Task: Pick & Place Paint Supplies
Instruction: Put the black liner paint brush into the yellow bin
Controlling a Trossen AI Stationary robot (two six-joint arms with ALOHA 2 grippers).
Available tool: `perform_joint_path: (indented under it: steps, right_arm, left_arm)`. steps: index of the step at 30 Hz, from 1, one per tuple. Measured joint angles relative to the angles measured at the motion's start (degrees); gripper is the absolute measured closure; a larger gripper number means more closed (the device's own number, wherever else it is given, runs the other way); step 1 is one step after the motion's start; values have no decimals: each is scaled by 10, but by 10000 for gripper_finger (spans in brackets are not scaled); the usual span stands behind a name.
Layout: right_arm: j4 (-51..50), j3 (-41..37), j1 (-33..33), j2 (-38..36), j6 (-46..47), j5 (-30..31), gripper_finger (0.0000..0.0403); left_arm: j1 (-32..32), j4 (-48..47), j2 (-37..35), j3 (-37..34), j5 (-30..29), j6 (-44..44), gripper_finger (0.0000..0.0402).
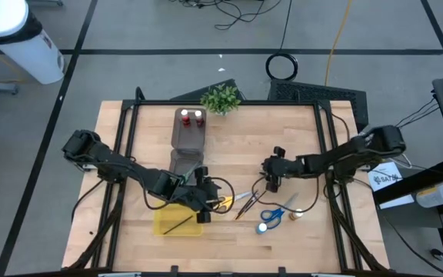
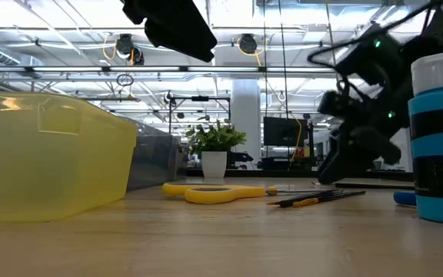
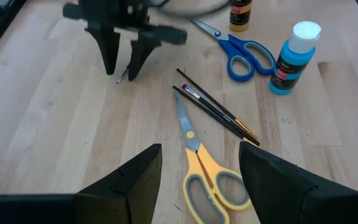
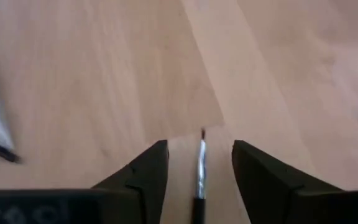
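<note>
While the right gripper (image 1: 271,183) hangs over the table's (image 1: 306,131) middle with its fingers parted, we see a thin brush (image 4: 199,171) lying loose between them — not clamped. Our left gripper (image 1: 206,201) stands open too, just beside the yellow tray (image 1: 164,225) near the front edge, over the yellow scissors (image 3: 201,158) and three dark brushes (image 3: 219,115) — blue scissors (image 3: 244,53) and blue bottle (image 3: 294,59) lie beyond.
</note>
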Motion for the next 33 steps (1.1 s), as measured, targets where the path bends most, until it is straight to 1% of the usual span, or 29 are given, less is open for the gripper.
perform_joint_path:
  steps: [2, 3, 5, 7, 11, 12, 15, 17, 19, 23, 26, 27, 29, 31, 33]
  right_arm:
    - [2, 2, -8, 18, 0, 1, 234]
    - [0, 2, -13, 25, 1, 1, 239]
    - [-16, 3, -23, 33, 1, -18, 260]
    - [-36, 3, -33, 38, 0, -41, 292]
    - [-78, 2, -51, 40, -2, -72, 379]
    - [-87, 2, -56, 41, -3, -76, 391]
    - [-97, 2, -59, 41, 0, -75, 398]
    - [-82, 2, -59, 41, -8, -63, 401]
    - [-46, 1, -53, 36, -20, -48, 402]
    - [42, -2, -41, 20, -48, -44, 402]
    - [101, 4, -32, -4, -65, -49, 402]
    - [117, 12, -30, -15, -71, -60, 402]
    - [136, 24, -22, -33, -81, -65, 402]
    - [155, 35, -13, -47, -97, -77, 402]
    - [194, 50, -4, -63, -113, -93, 402]
  left_arm:
    - [0, 0, 0, 0, 0, 0, 176]
    - [0, 0, 0, 0, 0, 0, 176]
    - [0, -1, 0, 0, 0, 0, 176]
    - [0, -2, 0, 0, 0, 0, 176]
    - [0, -2, 0, 0, 0, 0, 176]
    - [0, -2, 0, 0, 0, 0, 176]
    - [0, -2, 0, 0, 1, 0, 176]
    - [0, -2, 0, 0, 1, 0, 176]
    - [0, -2, 0, 0, 1, 0, 176]
    - [0, -2, 0, 0, 0, 0, 176]
    - [1, 1, 0, 0, 0, 0, 176]
    - [2, 3, 0, 0, 0, 0, 176]
    - [4, 6, 0, 0, 0, 0, 176]
    - [7, 22, 0, 0, 0, 3, 176]
    - [12, 40, 0, 0, 0, 5, 176]
